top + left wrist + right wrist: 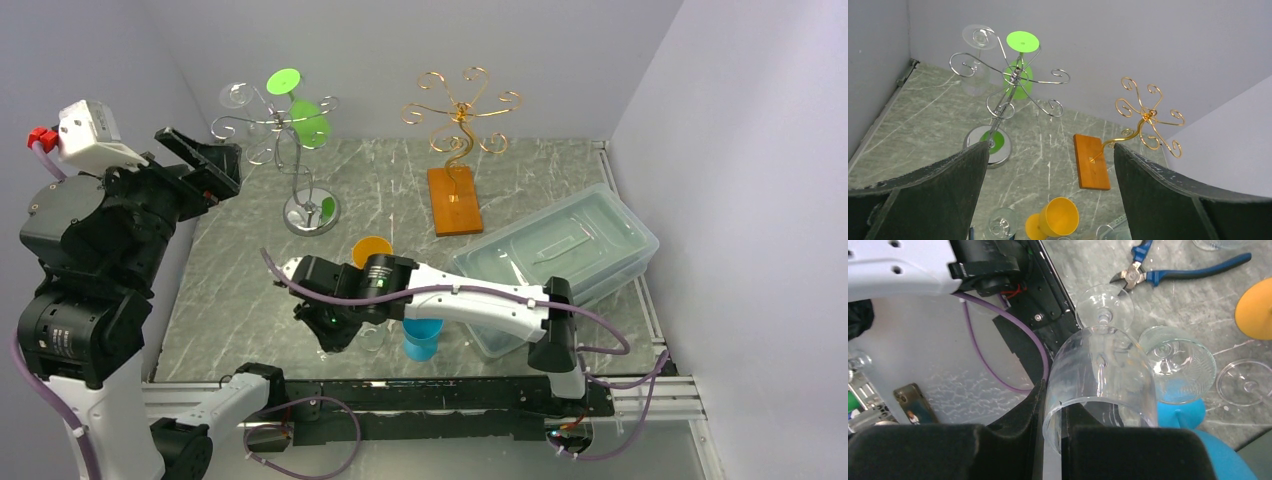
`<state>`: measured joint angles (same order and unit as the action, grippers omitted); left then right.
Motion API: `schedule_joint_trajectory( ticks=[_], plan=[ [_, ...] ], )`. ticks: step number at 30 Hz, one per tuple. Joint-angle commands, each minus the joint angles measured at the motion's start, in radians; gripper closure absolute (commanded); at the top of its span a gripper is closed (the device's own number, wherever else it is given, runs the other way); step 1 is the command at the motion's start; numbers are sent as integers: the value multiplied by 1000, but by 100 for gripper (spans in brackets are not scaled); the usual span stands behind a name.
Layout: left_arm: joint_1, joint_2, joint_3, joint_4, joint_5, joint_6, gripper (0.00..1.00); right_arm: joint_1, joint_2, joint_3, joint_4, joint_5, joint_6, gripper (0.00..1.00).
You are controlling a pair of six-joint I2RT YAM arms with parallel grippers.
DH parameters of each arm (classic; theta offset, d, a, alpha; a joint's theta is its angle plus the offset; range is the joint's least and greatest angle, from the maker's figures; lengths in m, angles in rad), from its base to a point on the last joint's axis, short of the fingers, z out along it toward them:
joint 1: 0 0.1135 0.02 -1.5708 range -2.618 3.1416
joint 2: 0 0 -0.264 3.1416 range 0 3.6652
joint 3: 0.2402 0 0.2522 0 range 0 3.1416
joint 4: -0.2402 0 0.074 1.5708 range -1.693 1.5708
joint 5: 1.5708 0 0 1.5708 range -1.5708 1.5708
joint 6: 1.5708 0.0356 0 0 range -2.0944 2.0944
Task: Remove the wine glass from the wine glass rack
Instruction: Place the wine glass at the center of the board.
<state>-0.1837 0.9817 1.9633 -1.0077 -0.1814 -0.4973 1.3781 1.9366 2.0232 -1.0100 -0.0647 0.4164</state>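
The right gripper (1050, 432), fingers nearly closed, pinches the rim of a clear wine glass (1100, 375) near the table's (250, 280) front edge, among other glasses (1175, 362). The left gripper (1050, 147), raised at the left edge, gapes fully wide, holding nothing. On the silver rack (310, 212) in the back left corner hang a green glass (308, 122) and a second clear one (973, 75).

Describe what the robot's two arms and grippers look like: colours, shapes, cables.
The left arm and right arm pair black rounded joint housings with white links; purple cables loop along them. The left wrist carries a white block with a red tip. Gripper fingers are broad, black and matt.
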Motion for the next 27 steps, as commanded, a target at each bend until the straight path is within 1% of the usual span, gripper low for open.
schedule_joint_trajectory(
  ticks=[1, 27],
  plan=[
    [1, 0, -10, 33, -10, 15, 1, 6, -4, 34, -23, 35, -37, 100],
    [1, -14, -71, 47, -12, 13, 1, 33, 114, 33, -61, 62, -62, 100]
  ],
)
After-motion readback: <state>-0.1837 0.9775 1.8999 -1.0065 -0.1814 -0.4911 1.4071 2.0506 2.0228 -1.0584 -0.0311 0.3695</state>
